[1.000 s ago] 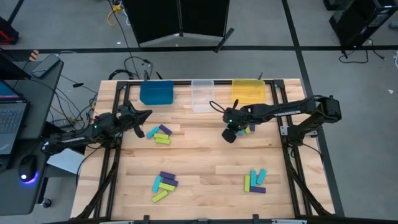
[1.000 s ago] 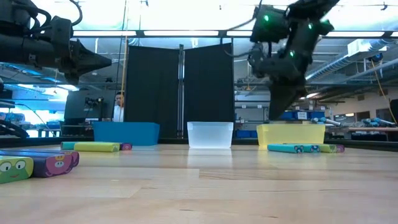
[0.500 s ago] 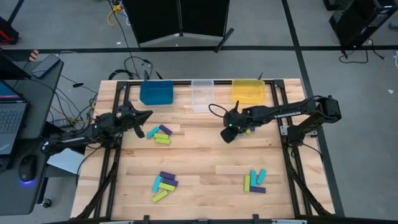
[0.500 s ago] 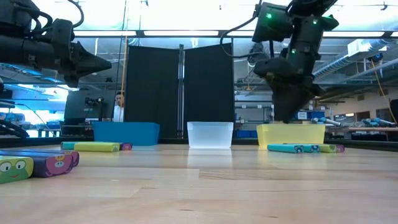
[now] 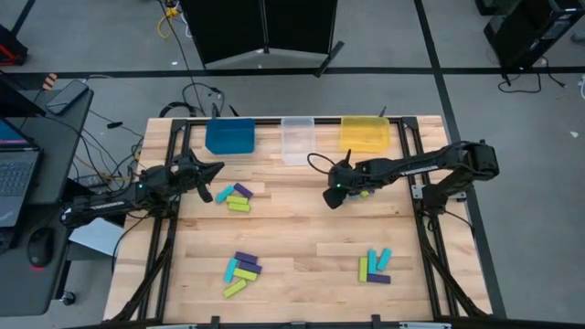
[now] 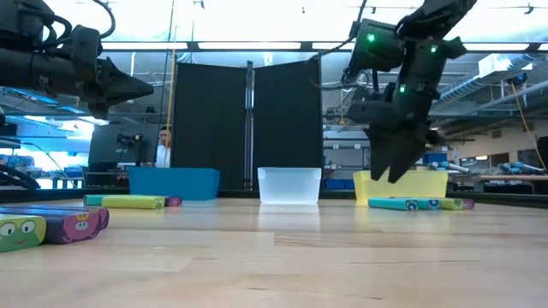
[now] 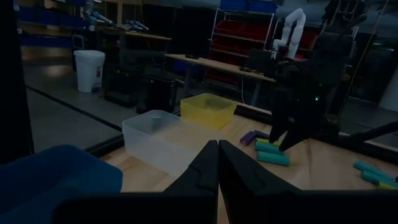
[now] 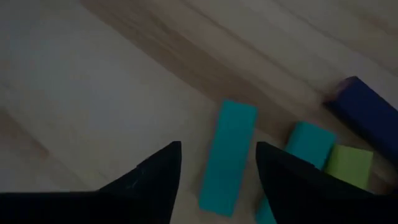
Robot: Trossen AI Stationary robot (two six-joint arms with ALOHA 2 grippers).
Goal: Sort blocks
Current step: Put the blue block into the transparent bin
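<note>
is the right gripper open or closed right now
Open. The right gripper has its two dark fingers spread apart above the table, with a cyan block showing in the gap between them, not yet gripped.

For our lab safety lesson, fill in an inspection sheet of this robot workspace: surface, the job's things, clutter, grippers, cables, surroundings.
Surface: wooden table, flat.
Job's things: blocks lie in four loose groups: upper left, lower left, lower right, and by the right gripper. Blue bin, clear bin and yellow bin line the far edge.
Clutter: nothing seen on the table.
Grippers: left gripper shut, raised near the blue bin; right gripper open, above a cyan block.
Cables: loose cables on the floor behind the table.
Surroundings: laptop desk at left; a person far behind.
</note>
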